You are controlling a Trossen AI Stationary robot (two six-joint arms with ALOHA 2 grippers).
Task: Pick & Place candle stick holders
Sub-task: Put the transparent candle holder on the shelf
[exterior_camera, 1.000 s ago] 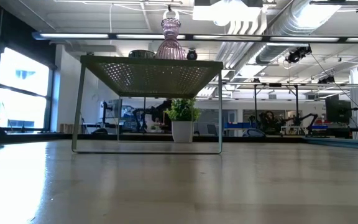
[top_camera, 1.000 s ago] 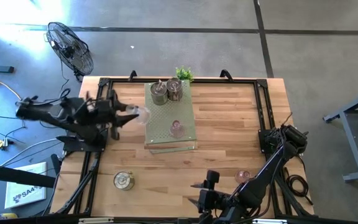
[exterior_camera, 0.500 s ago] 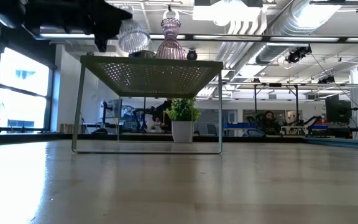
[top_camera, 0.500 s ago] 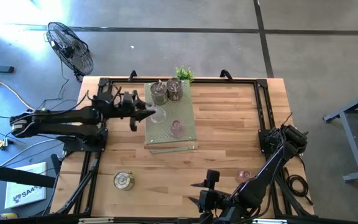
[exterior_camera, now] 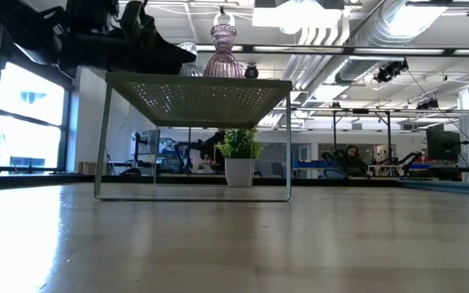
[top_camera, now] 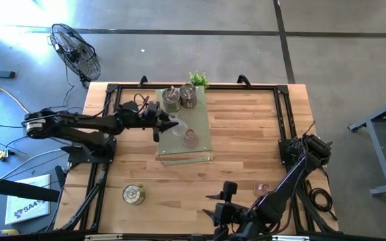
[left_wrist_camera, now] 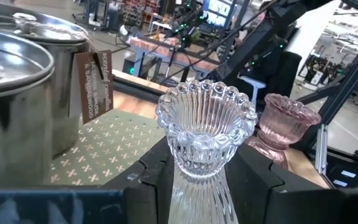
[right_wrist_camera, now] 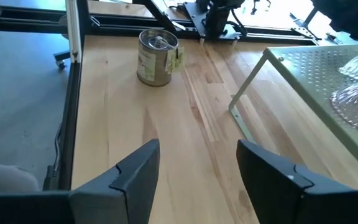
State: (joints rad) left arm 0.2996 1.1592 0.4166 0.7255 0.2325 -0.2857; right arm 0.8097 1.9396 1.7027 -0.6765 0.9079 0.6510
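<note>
My left gripper [top_camera: 167,122] reaches level from the table's left over the left part of the pale green perforated board [top_camera: 201,151] and is shut on a clear ribbed glass holder [left_wrist_camera: 205,127]. A pink glass holder [top_camera: 190,138] stands on the board just past it. Two metal holders [top_camera: 171,100] [top_camera: 188,96] stand at the board's far end. A third metal holder [top_camera: 133,195] sits on the table near the front left. Another pink holder [top_camera: 263,189] sits near the front right. My right gripper [right_wrist_camera: 197,152] hangs open over the front of the table, nothing between its fingers. My left gripper pinches the clear holder's narrow lower part [left_wrist_camera: 194,183], below the beaded bowl, between its two fingers [left_wrist_camera: 157,177]. The fingers come level from the table's left. The bowl opens upward, about upright. The fingers hide its foot, so whether it touches the board cannot be told.
A small green plant [top_camera: 198,79] stands behind the board's far edge. The board is raised on thin legs [exterior_camera: 100,138]. Black rails [top_camera: 283,114] run along the table's sides. A fan [top_camera: 76,50] stands on the floor beyond the far left corner.
My left gripper has carried the clear holder from left of the board toward the table's right, over the board's left edge, and has come down toward the board's top. Its wrist has rolled on the way. It has stayed shut on the holder.
</note>
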